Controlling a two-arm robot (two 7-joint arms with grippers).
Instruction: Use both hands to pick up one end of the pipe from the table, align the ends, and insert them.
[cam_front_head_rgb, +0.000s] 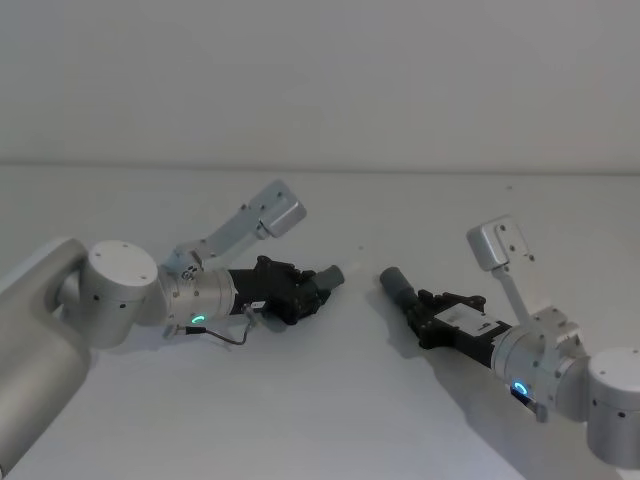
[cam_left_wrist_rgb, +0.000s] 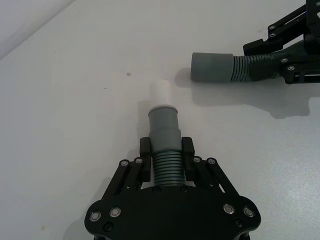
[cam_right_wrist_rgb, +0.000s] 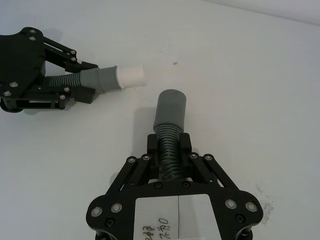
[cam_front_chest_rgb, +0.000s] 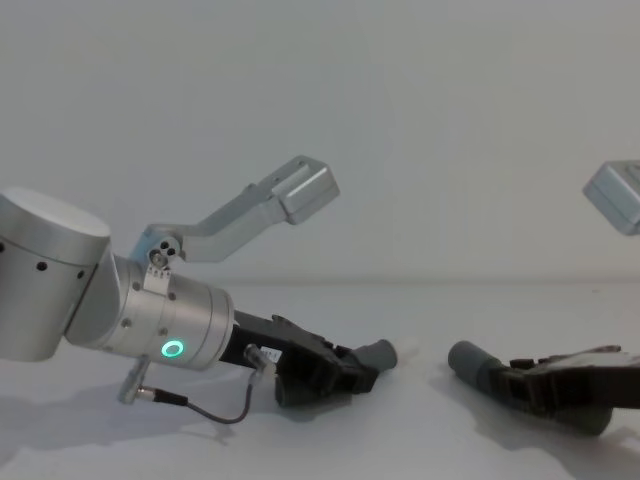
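The black two-finger linkage left pincer (cam_left_wrist_rgb: 166, 159) is pinching a dark grey corrugated flexible hose piece (cam_left_wrist_rgb: 166, 172) on its ribs, just behind that piece's smooth grey cuff with a narrower white tip (cam_left_wrist_rgb: 163, 120). Taking this white-tipped cuff as the landmark, a second dark grey ribbed hose piece (cam_right_wrist_rgb: 169, 137) lies to its right. The black linkage right pincer (cam_right_wrist_rgb: 169, 150) holds it the same way, fingers pressed onto the ribs just behind a plain smooth grey cuff (cam_right_wrist_rgb: 170, 107). The plain cuff's open mouth is near the white tip but apart from it, and the two axes are not in line. Both ends sit low over the plain white matte desk (cam_front_head_rgb: 330, 410); whether either touches it I cannot tell.

The hose looks light and bendy, so a hold far back would likely let the cuff droop and wander. The ribs should give the fingers purchase against sliding lengthwise. The smooth cuffs would be slicker, and they must stay bare for mating. A hold close behind each cuff seems right, since that is where the end steers best.
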